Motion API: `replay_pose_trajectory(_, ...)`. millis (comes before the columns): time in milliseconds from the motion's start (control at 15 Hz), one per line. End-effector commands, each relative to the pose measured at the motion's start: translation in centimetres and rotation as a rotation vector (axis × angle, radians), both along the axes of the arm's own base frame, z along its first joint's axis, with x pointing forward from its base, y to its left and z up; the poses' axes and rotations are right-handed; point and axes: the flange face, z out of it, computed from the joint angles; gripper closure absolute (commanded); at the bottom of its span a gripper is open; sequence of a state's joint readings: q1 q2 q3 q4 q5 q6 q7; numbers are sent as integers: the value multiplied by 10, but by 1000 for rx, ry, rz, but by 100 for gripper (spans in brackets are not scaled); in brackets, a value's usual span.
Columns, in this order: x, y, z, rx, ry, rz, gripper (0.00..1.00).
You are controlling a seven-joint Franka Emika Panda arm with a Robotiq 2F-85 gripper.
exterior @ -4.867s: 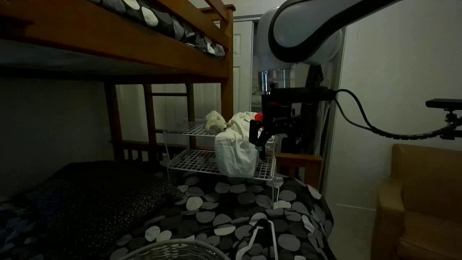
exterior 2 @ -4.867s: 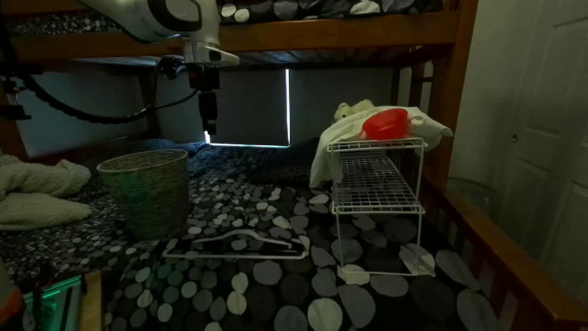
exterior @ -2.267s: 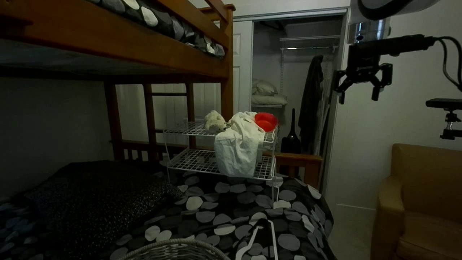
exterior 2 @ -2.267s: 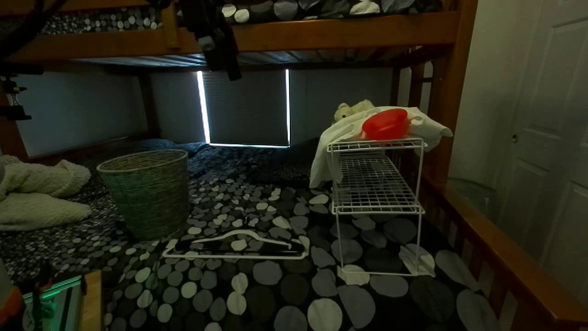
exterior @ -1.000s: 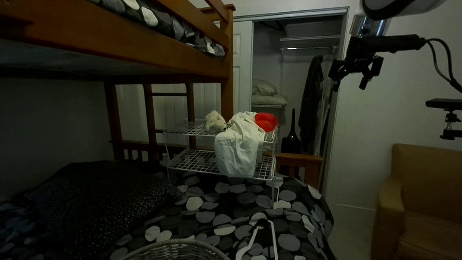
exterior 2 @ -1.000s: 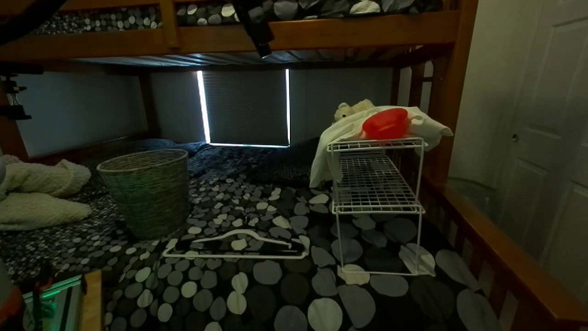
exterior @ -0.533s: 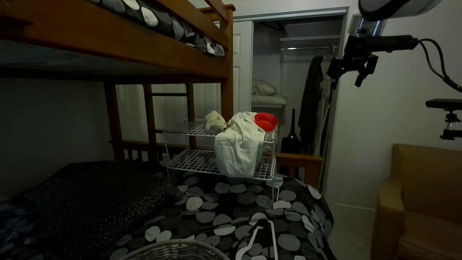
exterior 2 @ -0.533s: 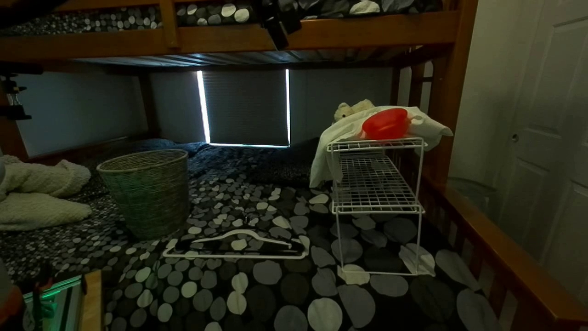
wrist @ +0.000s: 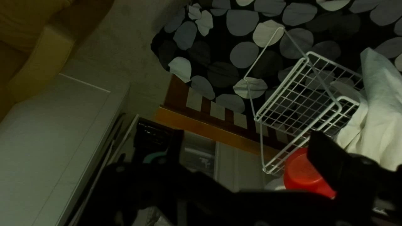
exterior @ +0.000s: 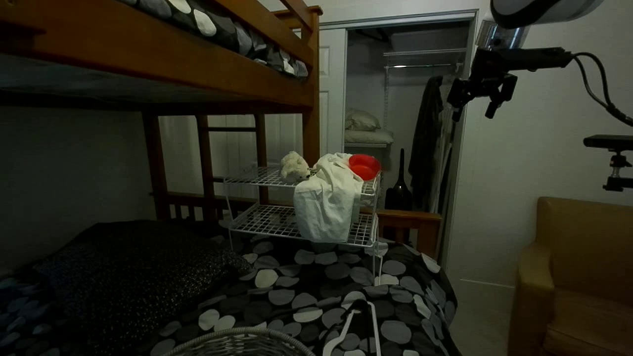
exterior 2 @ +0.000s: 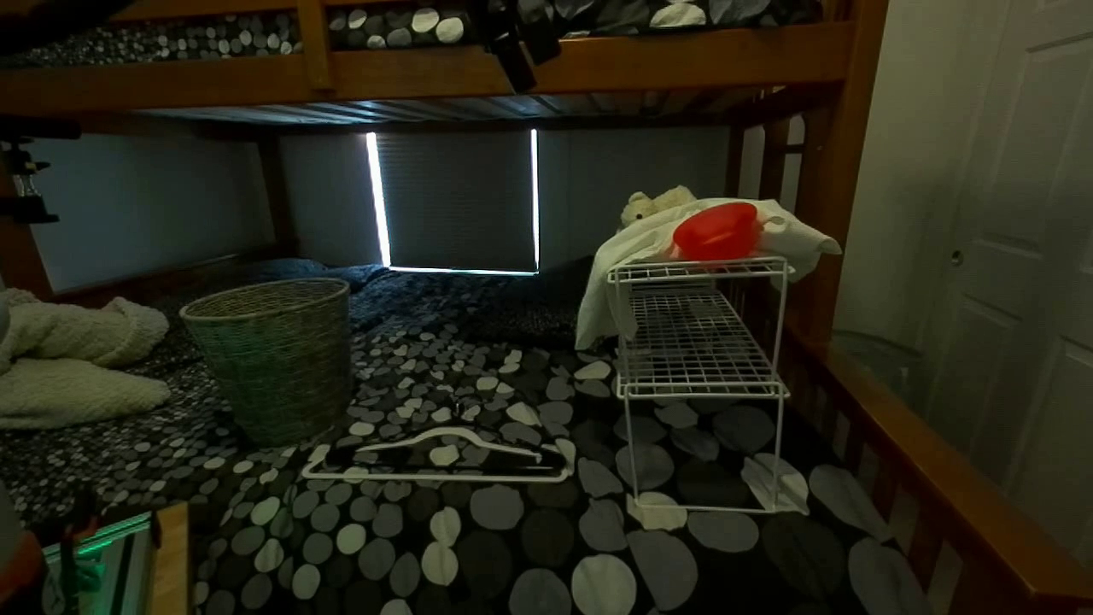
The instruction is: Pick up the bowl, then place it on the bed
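Pale rounded arm (exterior: 568,12), black band (exterior: 512,22); silvery collar (exterior: 502,35); black jointed claw (exterior: 473,112); black cables (exterior: 613,109).

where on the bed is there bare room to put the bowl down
In an exterior view, the bed is bare between the basket and rack, beyond the hanger, and again on the hanger's near side. Crowded: the rack's top, where the bowl, cloth and bear sit close together.

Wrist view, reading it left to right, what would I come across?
Tan armchair, the bed's wooden end rail, red bowl, white cloth.
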State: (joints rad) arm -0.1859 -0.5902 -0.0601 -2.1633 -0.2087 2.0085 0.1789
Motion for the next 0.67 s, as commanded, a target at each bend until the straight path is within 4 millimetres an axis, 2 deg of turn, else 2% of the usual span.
replay_pose_trajectory(0,8,1,-1,22,-12,19,0)
replay_pose_trajectory(133,21,4,0,19,-7,64,0)
replay_pose_trajectory(467,64,21,-7,-3,93,345,0)
replay_pose_trajectory(600,83,15,-9,-61,152,427,0)
